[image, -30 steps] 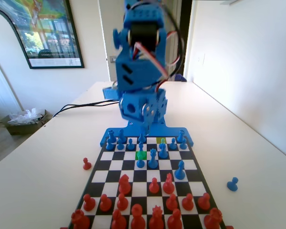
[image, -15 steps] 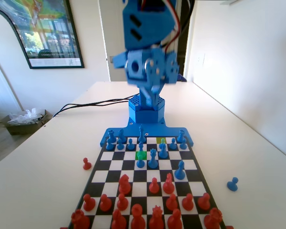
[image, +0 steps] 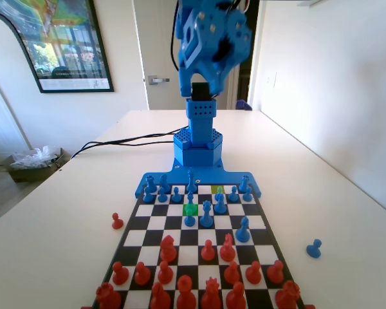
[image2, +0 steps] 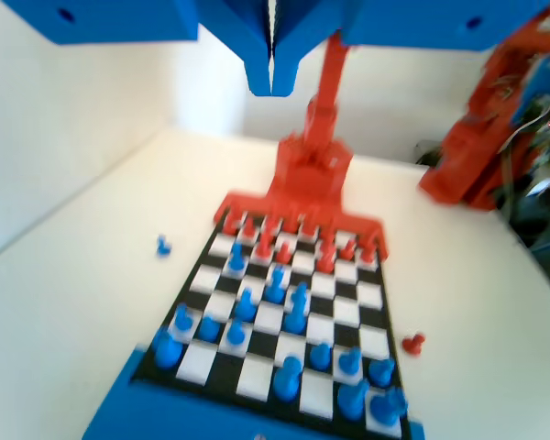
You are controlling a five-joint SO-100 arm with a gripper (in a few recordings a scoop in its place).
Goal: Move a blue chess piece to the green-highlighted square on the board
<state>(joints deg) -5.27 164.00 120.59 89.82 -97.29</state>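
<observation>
Wrist view: we see gripper [image2: 271,78] high above board [image2: 257,378], jaws pressed together, holding nothing. Blue chess piece [image: 190,199] sits on green-highlighted square [image: 190,210], so we reckon move's done.

The blue chess piece [image: 190,197], slim with a pointed top, stands upright on the green-highlighted square [image: 190,210]. That square lies in the board [image: 265,226]'s third row from the blue rim, among other blue pieces.
</observation>
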